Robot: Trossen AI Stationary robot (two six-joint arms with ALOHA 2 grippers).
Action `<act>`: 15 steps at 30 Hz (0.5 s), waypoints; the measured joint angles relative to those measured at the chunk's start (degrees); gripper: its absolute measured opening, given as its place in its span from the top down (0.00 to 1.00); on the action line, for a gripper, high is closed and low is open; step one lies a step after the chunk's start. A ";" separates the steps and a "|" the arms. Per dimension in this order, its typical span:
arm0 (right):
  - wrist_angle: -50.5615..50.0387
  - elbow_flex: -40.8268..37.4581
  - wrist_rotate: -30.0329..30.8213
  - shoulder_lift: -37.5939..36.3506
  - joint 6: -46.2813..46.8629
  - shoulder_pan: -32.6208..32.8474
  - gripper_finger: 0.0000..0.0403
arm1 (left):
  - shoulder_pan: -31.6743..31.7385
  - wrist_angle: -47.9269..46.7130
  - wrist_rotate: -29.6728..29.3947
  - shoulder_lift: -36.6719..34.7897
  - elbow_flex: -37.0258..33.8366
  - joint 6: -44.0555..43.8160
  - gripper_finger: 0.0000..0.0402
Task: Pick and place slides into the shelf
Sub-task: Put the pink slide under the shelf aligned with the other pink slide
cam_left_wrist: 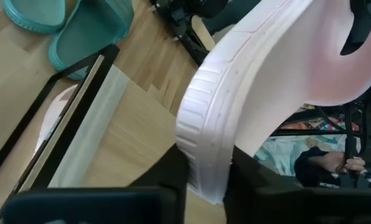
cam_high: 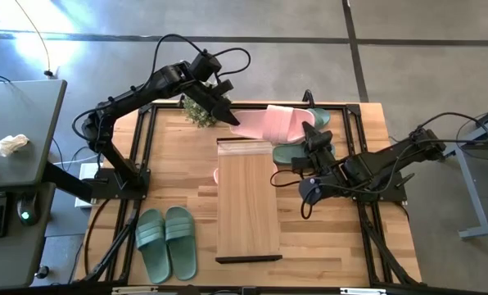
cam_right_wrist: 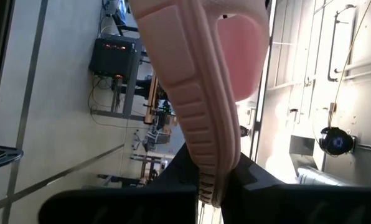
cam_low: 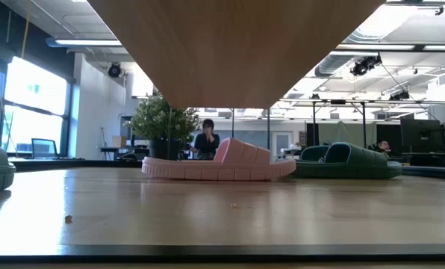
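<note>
Above the far end of the shelf (cam_high: 248, 201), both hands grip one pale pink slide (cam_high: 273, 123). The left hand (cam_high: 232, 117) pinches one end of its sole and the right hand (cam_high: 314, 141) is clamped on the other end. A green slide (cam_high: 297, 153) lies under the right hand; a green pair (cam_high: 166, 240) rests on the tabletop (cam_high: 178, 164), left of the shelf.

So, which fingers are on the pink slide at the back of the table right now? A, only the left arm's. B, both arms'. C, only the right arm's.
B: each wrist view shows the pink slide with its sole edge pinched, between the left arm's fingers at one end and the right arm's fingers at the other.
</note>
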 joint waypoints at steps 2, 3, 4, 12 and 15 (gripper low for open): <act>0.00 0.00 -0.01 0.02 -0.02 0.00 0.99 | 0.00 0.00 -0.26 0.00 0.00 0.51 0.91; 0.00 0.00 -0.04 0.03 -0.02 0.00 0.99 | 0.00 0.02 -0.82 0.00 0.00 1.21 0.91; 0.00 0.00 -0.06 0.05 -0.02 0.00 0.98 | 0.00 0.04 -1.54 0.00 0.00 2.01 0.91; -2.26 0.00 -2.17 -0.63 4.31 1.98 0.78 | -0.09 0.50 -2.82 0.00 0.11 6.34 0.91; -3.88 0.00 -5.61 -2.36 9.82 3.31 0.71 | -0.19 0.89 -2.62 0.00 0.11 7.59 0.92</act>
